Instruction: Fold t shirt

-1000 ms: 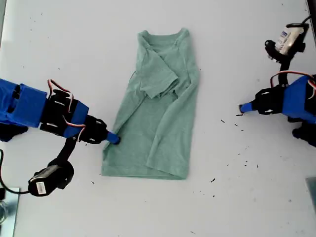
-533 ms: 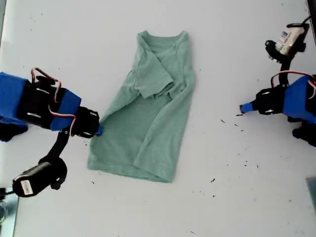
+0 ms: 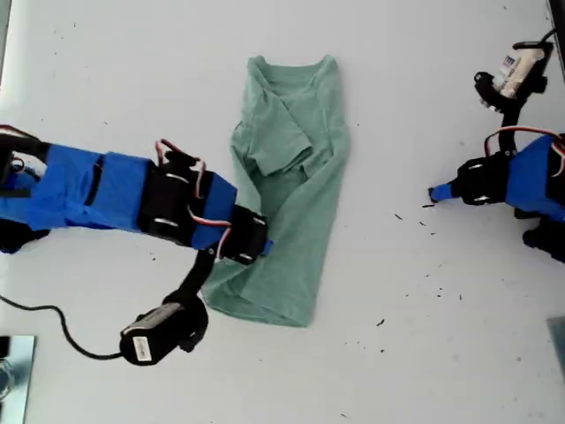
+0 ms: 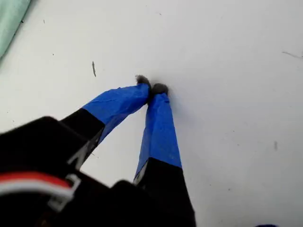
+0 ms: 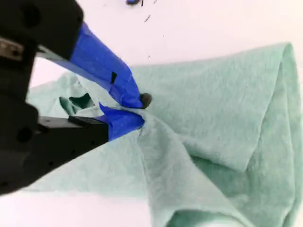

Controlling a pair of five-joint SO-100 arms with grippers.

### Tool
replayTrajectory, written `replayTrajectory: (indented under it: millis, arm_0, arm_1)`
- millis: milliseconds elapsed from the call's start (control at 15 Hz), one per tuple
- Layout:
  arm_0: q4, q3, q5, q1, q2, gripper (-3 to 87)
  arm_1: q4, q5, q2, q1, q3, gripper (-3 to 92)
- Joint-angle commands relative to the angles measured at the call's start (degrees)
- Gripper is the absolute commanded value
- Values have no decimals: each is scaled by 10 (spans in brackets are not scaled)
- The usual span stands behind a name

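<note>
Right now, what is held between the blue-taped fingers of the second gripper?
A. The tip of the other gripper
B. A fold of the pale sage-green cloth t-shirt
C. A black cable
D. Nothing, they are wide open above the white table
B: in the second wrist view my second gripper is closed on a pinched ridge of the pale sage-green cloth t-shirt, over the shirt in the exterior view.

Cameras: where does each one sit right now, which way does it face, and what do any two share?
Exterior view: overhead, looking straight down at the table, both arms and the t shirt.
First wrist view: on my first gripper, looking along its closed blue fingers at bare table; shirt only at one corner.
Second wrist view: on my second gripper, jaws pinching a shirt fold.
Shared: exterior and second wrist views both show my second gripper holding the shirt.
</note>
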Motion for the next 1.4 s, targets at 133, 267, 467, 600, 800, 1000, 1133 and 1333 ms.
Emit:
replayTrajectory:
  millis: [133, 267, 467, 600, 800, 1000, 1133, 1333]
  arm_0:
    - [-64, -62, 56, 12, -36, 257]
    - [-64, -61, 73, 18, 14, 261]
    - [11, -26, 74, 11, 159, 247]
    - [27, 168, 56, -21, 327, 212]
    - [-117, 743, 4, -86, 782, 114]
    - [-116, 1045, -82, -74, 1092, -2]
    - [-156, 1105, -148, -41, 1068, -2]
    - [-165, 1104, -149, -46, 1046, -2]
  arm_1:
    - [4, 6, 11, -4, 16, 24]
    - [5, 6, 12, -4, 16, 24]
    - [7, 6, 16, -4, 17, 24]
    - [8, 4, 18, -4, 18, 24]
    - [9, 5, 18, -4, 18, 24]
    - [7, 4, 18, -3, 18, 24]
    - [7, 5, 18, -2, 18, 24]
    - [6, 9, 17, -5, 16, 24]
